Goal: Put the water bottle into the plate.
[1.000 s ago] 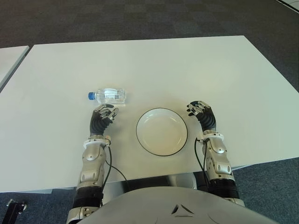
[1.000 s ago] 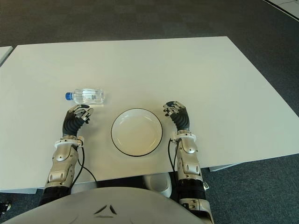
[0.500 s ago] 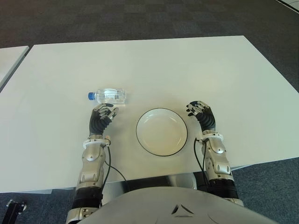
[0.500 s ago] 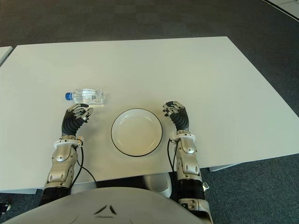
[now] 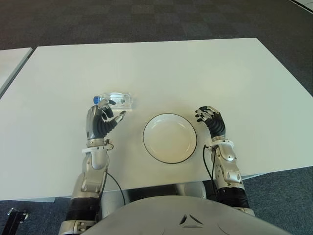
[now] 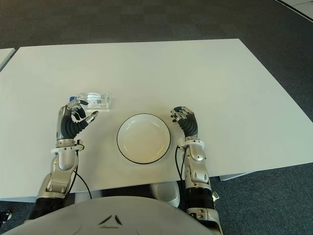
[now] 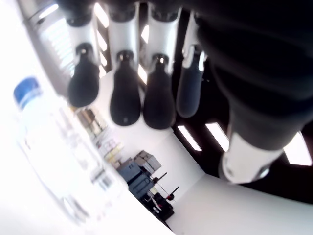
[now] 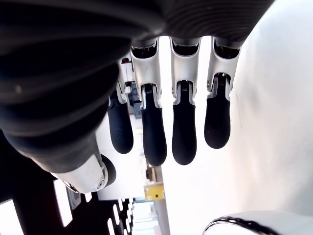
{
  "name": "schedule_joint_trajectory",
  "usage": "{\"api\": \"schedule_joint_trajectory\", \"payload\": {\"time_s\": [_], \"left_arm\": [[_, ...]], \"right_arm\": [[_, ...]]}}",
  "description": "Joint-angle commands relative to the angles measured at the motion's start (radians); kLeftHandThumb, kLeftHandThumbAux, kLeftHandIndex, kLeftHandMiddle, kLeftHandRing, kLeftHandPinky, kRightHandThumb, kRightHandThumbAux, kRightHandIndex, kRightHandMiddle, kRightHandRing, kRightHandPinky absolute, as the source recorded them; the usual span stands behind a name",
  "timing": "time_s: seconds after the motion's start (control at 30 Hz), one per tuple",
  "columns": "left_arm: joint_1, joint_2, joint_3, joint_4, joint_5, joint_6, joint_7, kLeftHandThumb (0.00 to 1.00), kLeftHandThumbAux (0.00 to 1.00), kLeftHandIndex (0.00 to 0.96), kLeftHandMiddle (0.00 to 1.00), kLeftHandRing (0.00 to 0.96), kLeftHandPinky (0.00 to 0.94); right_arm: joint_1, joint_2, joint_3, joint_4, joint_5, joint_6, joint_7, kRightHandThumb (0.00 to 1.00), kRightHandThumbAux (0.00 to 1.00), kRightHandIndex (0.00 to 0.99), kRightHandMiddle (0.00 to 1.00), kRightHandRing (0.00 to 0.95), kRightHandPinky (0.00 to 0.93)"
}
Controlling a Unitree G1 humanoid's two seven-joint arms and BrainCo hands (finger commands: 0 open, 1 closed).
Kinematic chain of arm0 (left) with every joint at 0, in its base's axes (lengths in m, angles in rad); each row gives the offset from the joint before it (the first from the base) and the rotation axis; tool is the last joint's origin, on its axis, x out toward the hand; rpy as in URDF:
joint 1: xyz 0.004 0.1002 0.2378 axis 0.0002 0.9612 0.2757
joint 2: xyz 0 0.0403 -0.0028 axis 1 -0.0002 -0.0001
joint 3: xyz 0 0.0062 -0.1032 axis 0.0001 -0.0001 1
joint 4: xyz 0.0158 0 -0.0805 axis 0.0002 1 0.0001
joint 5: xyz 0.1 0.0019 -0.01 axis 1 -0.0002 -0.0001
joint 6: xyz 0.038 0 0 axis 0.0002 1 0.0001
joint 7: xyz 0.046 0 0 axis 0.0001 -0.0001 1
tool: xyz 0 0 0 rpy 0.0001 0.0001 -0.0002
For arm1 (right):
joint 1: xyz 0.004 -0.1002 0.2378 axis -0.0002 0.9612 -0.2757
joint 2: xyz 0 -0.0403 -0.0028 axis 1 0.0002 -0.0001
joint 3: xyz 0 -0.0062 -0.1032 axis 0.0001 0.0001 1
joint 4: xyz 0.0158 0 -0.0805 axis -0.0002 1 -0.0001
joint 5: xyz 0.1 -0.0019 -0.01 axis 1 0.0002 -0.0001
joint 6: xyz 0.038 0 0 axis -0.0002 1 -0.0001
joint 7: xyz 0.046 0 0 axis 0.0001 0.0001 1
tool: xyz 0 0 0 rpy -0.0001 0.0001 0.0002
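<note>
Left eye view has the left hand (image 5: 101, 121) just short of the water bottle (image 5: 116, 100), fingers loosely spread and holding nothing. The bottle lies on its side on the table (image 5: 161, 68), well clear of the plate (image 5: 169, 137), which is bare. The right hand (image 5: 210, 119) sits just right of the plate, relaxed and holding nothing. So basically nothing's done yet: grab, carry and drop-off are all left.
</note>
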Motion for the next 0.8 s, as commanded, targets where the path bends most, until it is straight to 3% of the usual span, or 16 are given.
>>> {"api": "schedule_joint_trajectory", "payload": {"time_s": [0.03,0.17,0.27,0.4,0.57,0.67,0.8], "left_arm": [[-0.053,0.064,-0.015,0.01,0.107,0.053,0.042,0.708,0.716,0.433,0.714,0.712,0.692],[-0.08,0.124,-0.029,0.01,0.181,0.106,0.04,0.707,0.714,0.431,0.618,0.613,0.587],[-0.095,0.166,-0.039,0.01,0.219,0.136,0.024,0.702,0.712,0.422,0.46,0.457,0.466],[-0.137,0.221,-0.046,0.06,0.236,0.151,0.038,0.699,0.707,0.415,0.332,0.339,0.356],[-0.196,0.27,-0.071,0.133,0.259,0.142,0.107,0.618,0.492,0.173,0.159,0.144,0.14],[-0.226,0.288,-0.091,0.169,0.262,0.137,0.128,0.61,0.435,0.095,0.075,0.058,0.051],[-0.315,0.316,-0.139,0.284,0.28,0.126,0.165,0.601,0.357,0.026,0.019,0.015,0.013]], "right_arm": [[-0.002,0.004,0.001,0.017,0.002,0.012,-0.002,0.703,0.738,0.427,0.49,0.502,0.544],[-0.004,0.003,0.002,0.021,-0.002,0.008,-0.002,0.702,0.738,0.426,0.493,0.505,0.544],[-0.004,0.002,0.002,0.024,-0.003,0.005,-0.002,0.702,0.738,0.427,0.494,0.504,0.54],[-0.004,0.002,0.002,0.027,-0.004,-0.002,-0.002,0.703,0.738,0.427,0.494,0.502,0.536],[-0.001,0.003,0.001,0.028,-0.003,-0.008,-0.001,0.704,0.737,0.429,0.494,0.5,0.536],[0.001,0.004,0.002,0.026,-0.002,-0.008,-0.001,0.705,0.737,0.429,0.495,0.501,0.539],[0.004,0.005,0.0,0.022,-0.001,-0.001,-0.003,0.705,0.737,0.429,0.493,0.499,0.529]]}}
